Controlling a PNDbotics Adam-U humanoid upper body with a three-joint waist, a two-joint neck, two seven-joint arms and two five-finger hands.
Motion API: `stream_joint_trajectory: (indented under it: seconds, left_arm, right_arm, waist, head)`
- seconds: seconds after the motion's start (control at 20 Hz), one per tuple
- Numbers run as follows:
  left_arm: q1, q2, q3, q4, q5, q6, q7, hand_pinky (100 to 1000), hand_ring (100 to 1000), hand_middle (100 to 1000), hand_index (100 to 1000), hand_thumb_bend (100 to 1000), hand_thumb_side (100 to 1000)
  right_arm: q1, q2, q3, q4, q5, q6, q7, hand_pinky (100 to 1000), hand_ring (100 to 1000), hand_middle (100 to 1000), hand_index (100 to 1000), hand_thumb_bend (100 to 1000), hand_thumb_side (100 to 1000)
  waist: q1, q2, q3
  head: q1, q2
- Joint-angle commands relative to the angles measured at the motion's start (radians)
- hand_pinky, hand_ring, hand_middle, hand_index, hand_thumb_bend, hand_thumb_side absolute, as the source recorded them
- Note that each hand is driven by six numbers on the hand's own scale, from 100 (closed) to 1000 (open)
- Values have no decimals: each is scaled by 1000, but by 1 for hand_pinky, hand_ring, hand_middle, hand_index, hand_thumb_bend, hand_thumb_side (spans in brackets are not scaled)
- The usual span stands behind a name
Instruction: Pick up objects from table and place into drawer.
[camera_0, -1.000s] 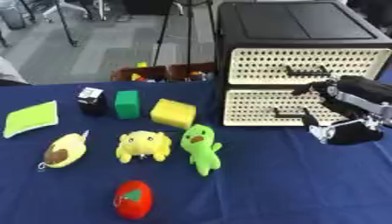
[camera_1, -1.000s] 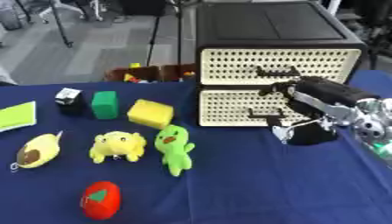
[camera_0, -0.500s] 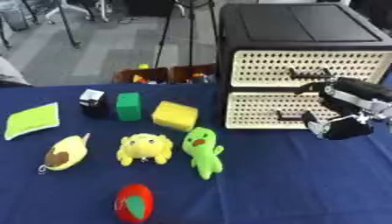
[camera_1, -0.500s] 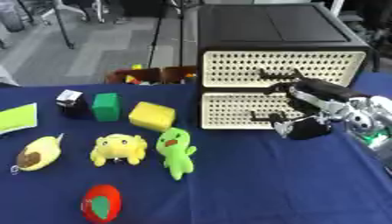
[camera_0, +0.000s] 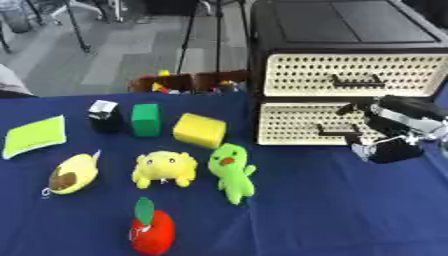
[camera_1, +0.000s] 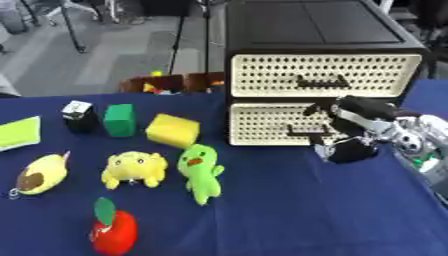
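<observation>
A blue bench (camera_0: 332, 210) carries a black cabinet (camera_0: 341, 30) with two cream perforated drawers, both closed. The right hand (camera_1: 359, 135) is seen in front of the lower drawer (camera_0: 297, 127), beside its dark handle (camera_0: 337, 132). Its fingers (camera_1: 325, 111) are curled toward the drawer front, but it cannot be told whether the handle is gripped or merely touched. The left hand is not in view.

The objects lie well apart from the hand, on the left half of the bench. The largest are soft plush toys: a yellow frog (camera_0: 164, 168), a green duck (camera_0: 232, 172), an avocado (camera_0: 72, 173) and a red apple (camera_0: 151, 232). These are judged light and yielding, best taken round the body. A yellow sponge (camera_0: 199, 130) and a flat green pad (camera_0: 33, 136) would also compress when squeezed; the pad is thin and might need lifting by an edge. A green block (camera_0: 146, 119) and a small dark box (camera_0: 105, 116) look stiff and could be pinched across opposite faces.

Open bench lies in front of the cabinet, leaving room for the drawer to be pulled out. The duck and sponge are nearest the drawer, so a short carry is expected. The bench's front edge is close to the apple.
</observation>
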Motion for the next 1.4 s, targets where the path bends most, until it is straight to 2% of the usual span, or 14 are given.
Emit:
stream_joint_trajectory:
  seconds: [0.05, 0.5, 0.85, 1.4]
  left_arm:
    - [-9, 6, -4, -13, 8, -2, -7, 481, 733, 733, 907, 211, 809]
    - [-8, 4, -3, -13, 14, -1, -8, 478, 733, 729, 906, 205, 808]
    - [-7, 2, -2, -13, 17, 0, -7, 476, 733, 727, 905, 202, 806]
    - [-7, 1, 0, -13, 16, 1, -4, 478, 734, 728, 905, 202, 805]
  right_arm:
    - [-19, -16, -3, 30, -13, 3, -12, 100, 160, 120, 925, 100, 266]
    - [-23, -14, 4, 102, 5, 6, -5, 100, 168, 120, 922, 100, 261]
    - [-19, -12, 6, 117, 30, 19, 16, 100, 171, 120, 876, 100, 264]
    - [6, -8, 1, 73, 18, 27, 40, 100, 171, 117, 724, 100, 258]
  waist:
    - [-1, -13, 7]
    - [-1, 4, 24]
    - [1, 12, 19]
    - [0, 6, 9]
  head:
    - [-10, -24]
    - [-21, -40]
    - [-18, -33]
    - [-8, -29]
